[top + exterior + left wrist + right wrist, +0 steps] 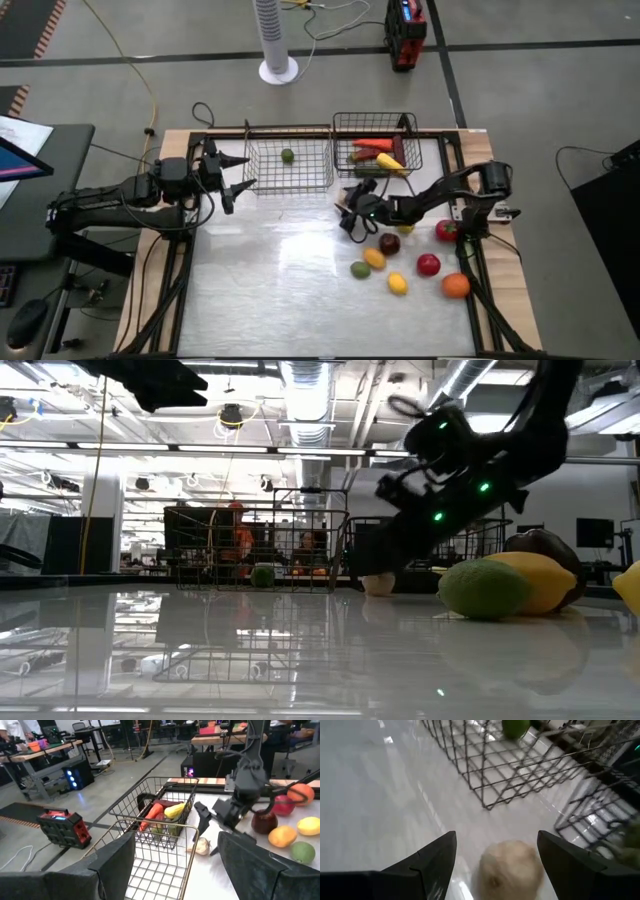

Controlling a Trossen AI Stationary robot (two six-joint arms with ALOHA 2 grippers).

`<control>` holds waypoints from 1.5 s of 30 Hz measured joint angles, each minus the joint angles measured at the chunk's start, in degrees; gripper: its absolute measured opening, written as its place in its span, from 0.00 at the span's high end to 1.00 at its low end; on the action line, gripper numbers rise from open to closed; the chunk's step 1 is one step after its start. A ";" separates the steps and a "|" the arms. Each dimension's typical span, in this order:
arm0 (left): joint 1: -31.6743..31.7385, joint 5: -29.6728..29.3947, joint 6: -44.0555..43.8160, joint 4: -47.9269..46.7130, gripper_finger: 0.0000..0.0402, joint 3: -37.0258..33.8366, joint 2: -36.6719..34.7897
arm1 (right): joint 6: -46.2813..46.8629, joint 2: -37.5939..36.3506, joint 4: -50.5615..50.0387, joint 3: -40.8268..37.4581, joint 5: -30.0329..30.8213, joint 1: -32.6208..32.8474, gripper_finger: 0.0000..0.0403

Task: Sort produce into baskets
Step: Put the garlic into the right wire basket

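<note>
right gripper (492,852): mine, fingers spread, nothing held, straddling the pale garlic bulb (511,869) on the surface beside the dark basket (377,152) | left gripper (238,172): parted, empty, hovering by the silver basket (290,165) | risk: round bulb may roll or squirt out if I close off-centre; basket wire near, could snag.

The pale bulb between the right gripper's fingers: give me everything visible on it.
The pale bulb is small, roundish and cream-beige with a matte surface and a darker dimple low on one side, like a toy garlic or onion. It sits on the white table, just in front of the darker basket, apart from its wire. The right gripper is open, its fingers on either side of the bulb, not visibly touching it. No other produce touches it.
</note>
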 joint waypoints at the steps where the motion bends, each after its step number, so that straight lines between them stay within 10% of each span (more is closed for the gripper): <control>1: 0.00 0.00 -0.03 -0.04 0.32 0.00 0.00 | -0.23 1.20 -0.19 0.88 -0.07 0.02 0.25; 20: 0.00 0.02 0.21 -0.63 0.32 0.00 0.00 | 3.05 2.86 -5.12 3.91 -2.11 1.80 0.27; 29: 0.00 0.00 0.21 -0.63 0.32 0.00 0.00 | -2.76 3.35 -4.68 6.72 6.52 6.10 0.27; 45: 0.00 -0.01 0.21 -0.64 0.32 0.00 0.01 | -2.01 10.02 -2.47 9.90 -1.00 0.99 0.27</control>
